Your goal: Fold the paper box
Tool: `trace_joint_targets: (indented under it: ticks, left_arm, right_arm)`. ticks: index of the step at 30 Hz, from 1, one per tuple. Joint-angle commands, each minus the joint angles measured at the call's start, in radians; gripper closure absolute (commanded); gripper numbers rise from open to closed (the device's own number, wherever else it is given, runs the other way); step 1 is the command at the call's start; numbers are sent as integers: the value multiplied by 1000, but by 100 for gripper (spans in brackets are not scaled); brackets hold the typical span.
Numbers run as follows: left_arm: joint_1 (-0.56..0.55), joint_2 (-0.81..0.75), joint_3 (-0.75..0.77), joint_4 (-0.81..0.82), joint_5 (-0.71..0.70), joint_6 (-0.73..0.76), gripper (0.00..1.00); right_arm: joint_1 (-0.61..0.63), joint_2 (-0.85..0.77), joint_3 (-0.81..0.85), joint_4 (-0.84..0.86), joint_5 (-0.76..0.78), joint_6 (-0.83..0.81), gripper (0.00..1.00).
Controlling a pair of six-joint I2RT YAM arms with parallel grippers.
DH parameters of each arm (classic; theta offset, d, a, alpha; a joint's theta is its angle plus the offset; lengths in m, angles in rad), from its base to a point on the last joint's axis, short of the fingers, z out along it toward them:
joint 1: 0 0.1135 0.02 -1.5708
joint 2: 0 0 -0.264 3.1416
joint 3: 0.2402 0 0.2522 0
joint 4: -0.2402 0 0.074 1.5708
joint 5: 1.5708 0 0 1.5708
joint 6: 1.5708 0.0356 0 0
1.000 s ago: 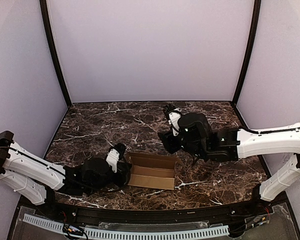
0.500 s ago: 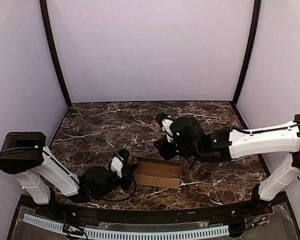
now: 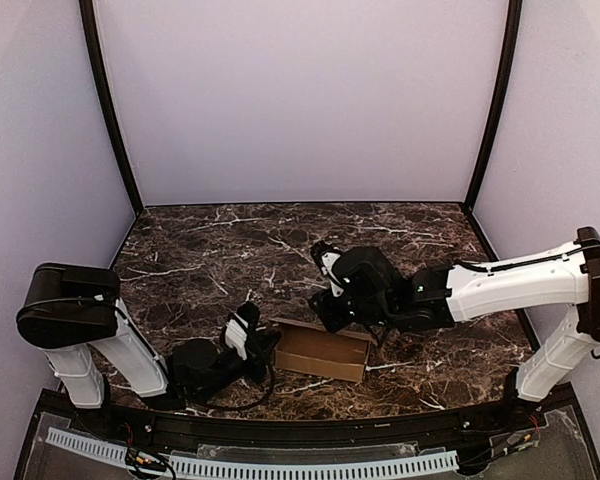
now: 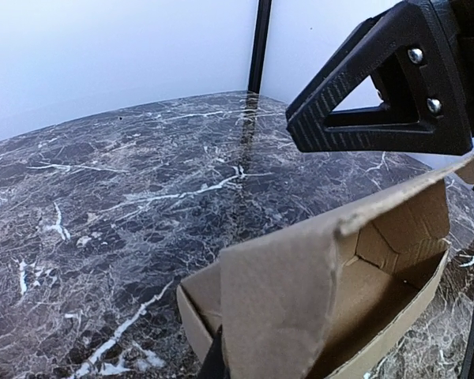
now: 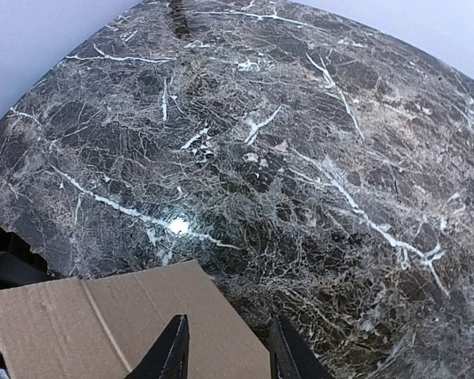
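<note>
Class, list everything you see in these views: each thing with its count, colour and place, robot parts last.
paper box: one, brown, near middle of the table, partly folded.
table: one, dark marble with white veins.
walls: pale lilac, behind and at both sides.
posts: two, black, back corners.
slotted strip: one, white, near edge.
left arm: one, white and black, near left.
right arm: one, white and black, right.
left gripper: one, black, shut on the box's left flap.
right gripper: one, black, fingers apart over the box's far edge.
</note>
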Motion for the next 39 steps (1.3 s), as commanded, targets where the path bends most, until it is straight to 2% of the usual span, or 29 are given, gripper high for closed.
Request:
trace_joint_targets:
  ticks: [1,15,19,27,34,39]
  left_arm:
    - [-23,49,-16,-54,19,-31,95]
    - [-51,62,-50,10,11,-47,67]
    - [-52,12,-69,10,34,-45,65]
    - [-53,-84,-17,-167,68,-34,63]
    - [-54,-136,-16,-190,85,-36,63]
    - [-54,-251,-42,-330,63,-45,63]
  right_arm:
    - [-6,14,-32,10,-24,53,66]
    - [45,3,-108,45,2,133,75]
    - [62,-10,-123,42,30,145,76]
    - [74,-24,-108,35,69,128,75]
    - [77,-51,-92,23,79,116,74]
    - [110,-87,-78,8,68,111,76]
